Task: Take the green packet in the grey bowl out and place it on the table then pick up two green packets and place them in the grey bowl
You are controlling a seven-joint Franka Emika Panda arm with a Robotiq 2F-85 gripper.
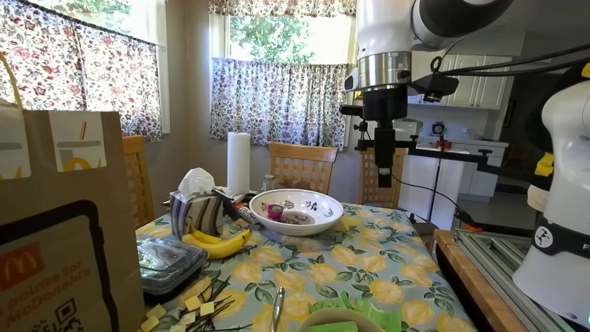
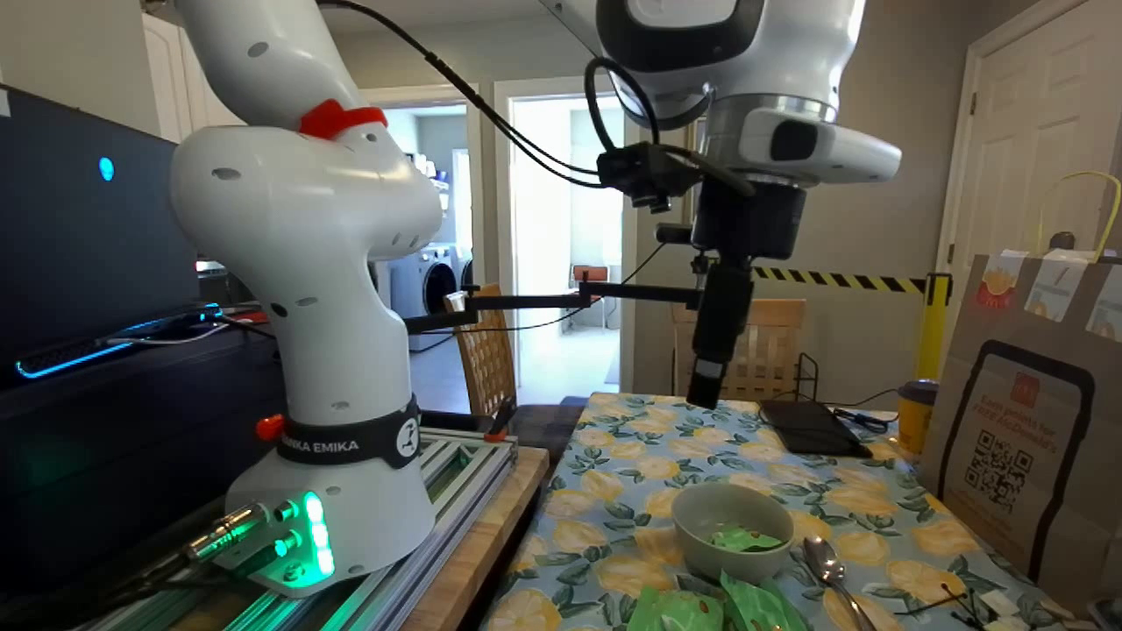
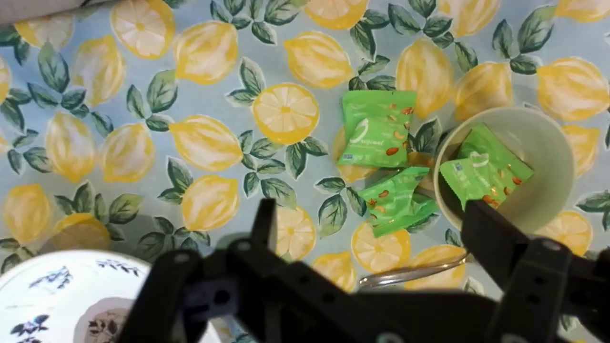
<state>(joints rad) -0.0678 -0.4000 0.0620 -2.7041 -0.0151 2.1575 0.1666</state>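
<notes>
One packet (image 3: 486, 166) in bowl (image 3: 553, 152), well below pincer (image 3: 371, 209).

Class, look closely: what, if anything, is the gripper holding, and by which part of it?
Nothing is held. In the wrist view the gripper stands open, its fingers apart with nothing clasped between them.

A round, pale grey bowl (image 3: 548, 183) stands upright on a lemon-patterned blue table (image 1: 332, 272). Inside it, set at a slant, rests a shiny green packet (image 3: 483, 171) printed with nuts and a white logo. In the wrist view, a second green packet (image 3: 376, 131) lies left of the bowl, flat, its printed front up. Just below it, a third green packet (image 3: 395, 200) is creased and bent, close beside the bowl; whether they touch is unclear.
</notes>
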